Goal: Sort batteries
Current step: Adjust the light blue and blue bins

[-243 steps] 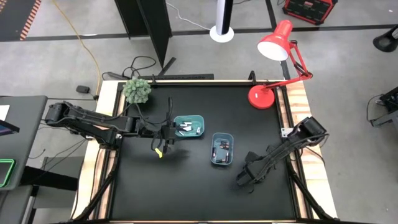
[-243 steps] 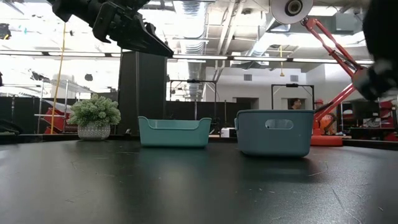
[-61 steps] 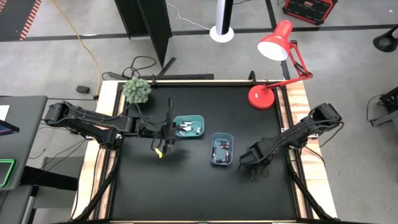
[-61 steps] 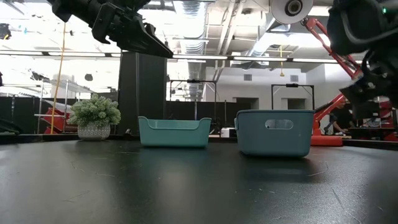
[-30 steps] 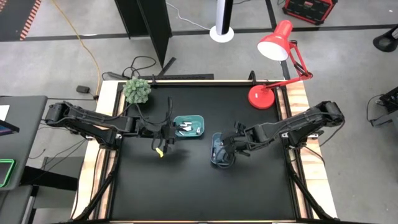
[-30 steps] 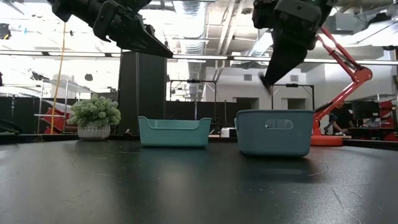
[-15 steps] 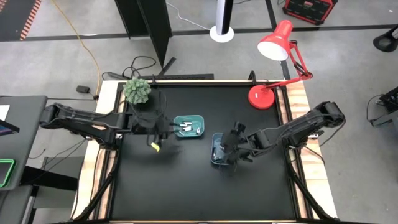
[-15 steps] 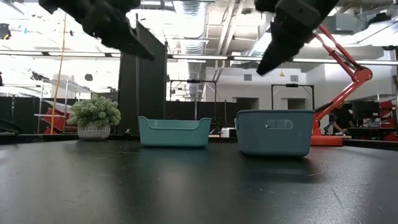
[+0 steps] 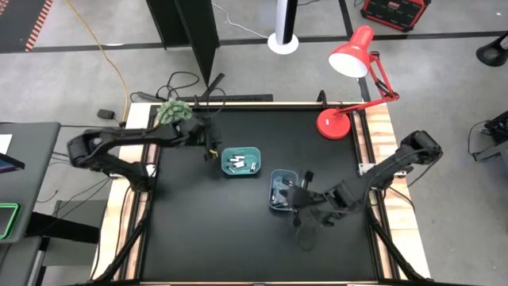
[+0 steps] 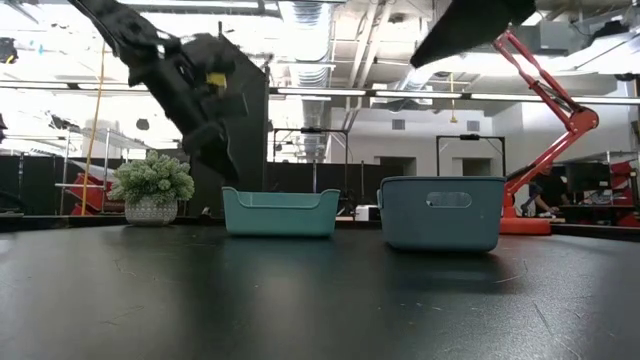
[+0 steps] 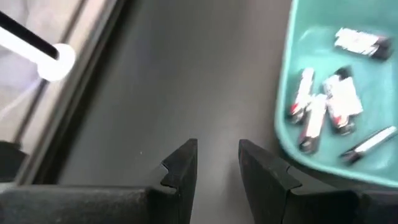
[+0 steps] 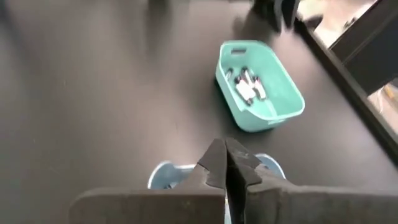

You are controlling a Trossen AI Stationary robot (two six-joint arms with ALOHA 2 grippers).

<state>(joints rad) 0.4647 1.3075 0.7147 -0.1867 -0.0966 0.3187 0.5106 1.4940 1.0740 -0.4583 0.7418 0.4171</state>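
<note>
Now, high view: left end effector (image 9: 211,151) has swung from beside the teal tray (image 9: 240,161) toward the plant (image 9: 173,113). Left wrist view: fingers parted, empty; white batteries (image 11: 323,109) remain in the tray. Right wrist view: right end effector (image 12: 225,163) closed over the blue tray (image 12: 163,175). Sorting appears nearly complete.

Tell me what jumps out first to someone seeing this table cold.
The red desk lamp at the table's far right corner catches the eye first. Next come the two small trays mid-table: the teal tray holds white batteries, and the blue tray sits beside it. The left gripper hangs open just outside the teal tray, near the potted plant, while the right gripper is shut over the blue tray.
</note>
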